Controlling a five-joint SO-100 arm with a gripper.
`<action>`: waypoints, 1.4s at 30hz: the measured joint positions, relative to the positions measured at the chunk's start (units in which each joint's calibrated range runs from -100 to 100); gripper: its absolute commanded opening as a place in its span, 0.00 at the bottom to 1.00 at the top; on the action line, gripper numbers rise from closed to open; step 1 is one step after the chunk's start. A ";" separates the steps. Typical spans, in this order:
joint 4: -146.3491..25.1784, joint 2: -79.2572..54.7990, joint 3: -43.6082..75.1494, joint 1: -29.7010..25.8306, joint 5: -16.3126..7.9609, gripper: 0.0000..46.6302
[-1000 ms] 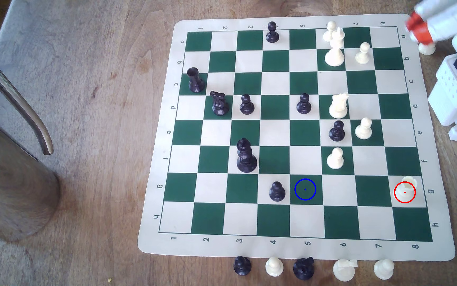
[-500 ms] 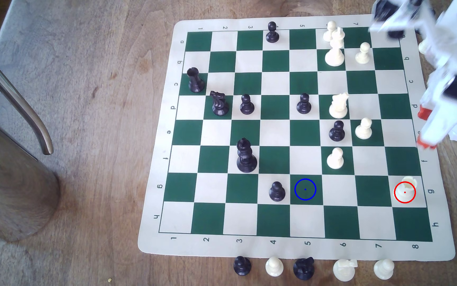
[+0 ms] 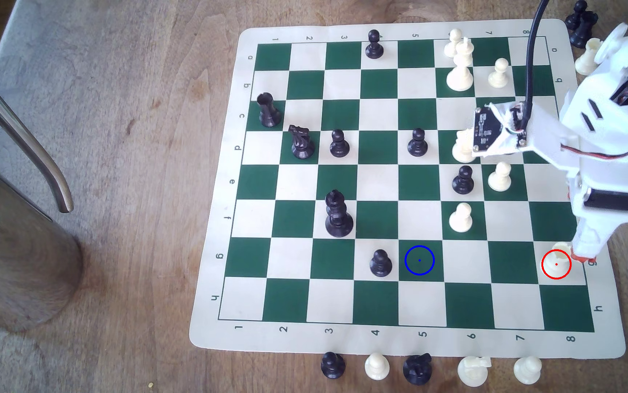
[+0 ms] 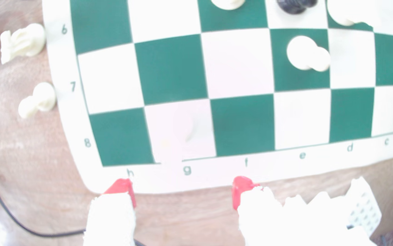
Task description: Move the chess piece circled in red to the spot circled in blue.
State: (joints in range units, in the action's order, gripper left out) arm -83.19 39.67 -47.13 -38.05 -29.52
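Cream rook point(image 3: 557, 260) upright on red-ringed g8 square, free of any grasp. Gripper point(image 4: 183, 189) released, red-tipped jaws spread wide, hovering over board point(image 3: 410, 342) border just beside rook on exterior view's right. Blue-ringed green square point(image 3: 419, 260) at g5, vacant, black pawn point(image 3: 380, 263) next to it.

The cream-white rook point(image 3: 558, 260) stands at the chess mat's point(image 3: 410, 342) exterior-view right edge, well right of the blue-ringed square point(image 3: 419, 260); the gripper point(image 3: 584, 257) is just beside it.
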 measured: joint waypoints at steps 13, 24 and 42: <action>10.04 -13.91 -1.63 -0.15 0.00 0.31; 10.36 -15.00 -1.63 -1.77 -0.20 0.38; 13.71 -15.00 -2.53 -2.88 -1.07 0.28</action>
State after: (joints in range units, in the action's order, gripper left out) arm -69.48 24.68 -49.66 -40.93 -30.60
